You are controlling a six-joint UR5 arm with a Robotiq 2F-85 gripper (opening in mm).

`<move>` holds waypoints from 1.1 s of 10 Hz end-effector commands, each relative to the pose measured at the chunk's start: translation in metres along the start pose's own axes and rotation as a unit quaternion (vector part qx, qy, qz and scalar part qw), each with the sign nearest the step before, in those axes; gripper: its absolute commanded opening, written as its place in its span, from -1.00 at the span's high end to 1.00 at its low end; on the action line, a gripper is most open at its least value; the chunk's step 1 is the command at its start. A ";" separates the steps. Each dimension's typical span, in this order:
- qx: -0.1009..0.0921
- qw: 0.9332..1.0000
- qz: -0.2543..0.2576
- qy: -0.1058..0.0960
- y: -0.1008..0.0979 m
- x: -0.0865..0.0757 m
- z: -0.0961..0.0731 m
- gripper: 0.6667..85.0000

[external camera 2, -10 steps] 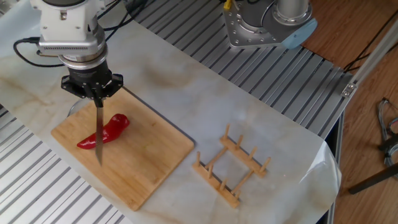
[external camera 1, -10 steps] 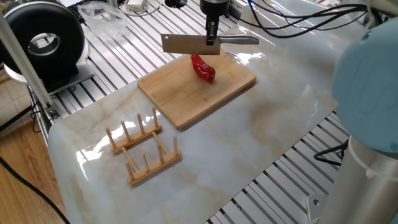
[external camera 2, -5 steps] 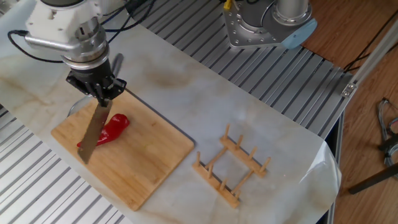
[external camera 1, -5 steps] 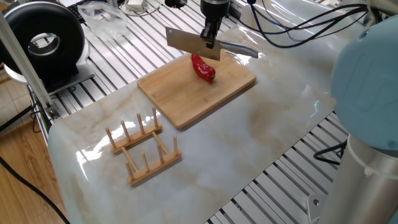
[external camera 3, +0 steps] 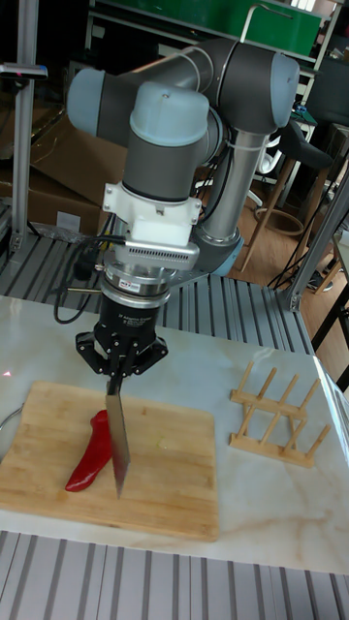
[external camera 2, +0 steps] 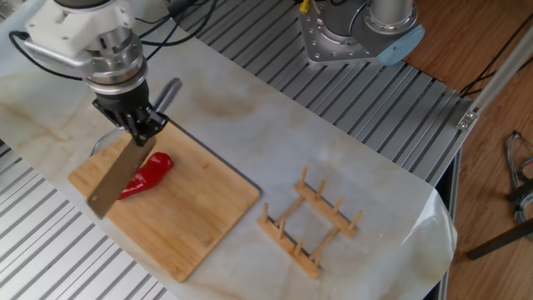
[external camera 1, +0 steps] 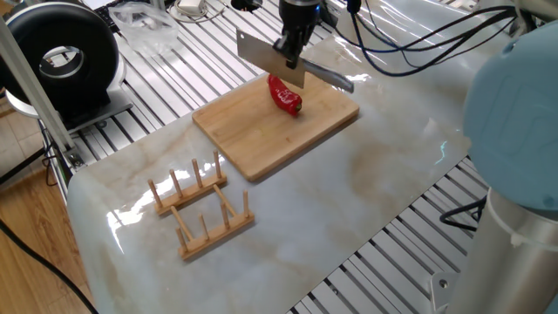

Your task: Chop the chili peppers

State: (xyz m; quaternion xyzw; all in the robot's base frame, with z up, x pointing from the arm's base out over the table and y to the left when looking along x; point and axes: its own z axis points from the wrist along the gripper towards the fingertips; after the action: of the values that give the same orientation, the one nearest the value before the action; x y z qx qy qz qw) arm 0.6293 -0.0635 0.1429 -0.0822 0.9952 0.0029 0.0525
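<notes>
A glossy red chili pepper (external camera 1: pixel 284 95) (external camera 2: pixel 146 174) (external camera 3: pixel 90 450) lies whole on the wooden cutting board (external camera 1: pixel 261 131) (external camera 2: pixel 200 217) (external camera 3: pixel 174 480). My gripper (external camera 1: pixel 293 54) (external camera 2: pixel 140 131) (external camera 3: pixel 118 381) is shut on a kitchen knife (external camera 1: pixel 270 57) (external camera 2: pixel 118 177) (external camera 3: pixel 117 436). The knife is level, its blade hanging just above the chili. In the tall fixed view the blade hangs beside the chili's right edge.
A wooden rack with pegs (external camera 1: pixel 200 208) (external camera 2: pixel 310 221) (external camera 3: pixel 279 407) stands on the marble top apart from the board. A black round device (external camera 1: pixel 65 61) sits at the table's far corner. Cables (external camera 1: pixel 410 35) run behind the board.
The knife has swung level to a new angle over the chili, as the gripper rotated and shifted slightly. The chili has not moved.
</notes>
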 end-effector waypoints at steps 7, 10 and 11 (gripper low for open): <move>0.007 0.981 0.194 -0.022 -0.004 -0.021 0.008 0.98; -0.002 0.977 0.215 0.001 0.003 -0.010 0.008 0.98; -0.001 0.976 0.216 0.007 0.003 -0.007 0.009 0.98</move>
State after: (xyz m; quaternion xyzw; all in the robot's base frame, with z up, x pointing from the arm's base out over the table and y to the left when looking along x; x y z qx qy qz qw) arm 0.6418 -0.0631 0.1353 0.1124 0.9920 0.0063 0.0566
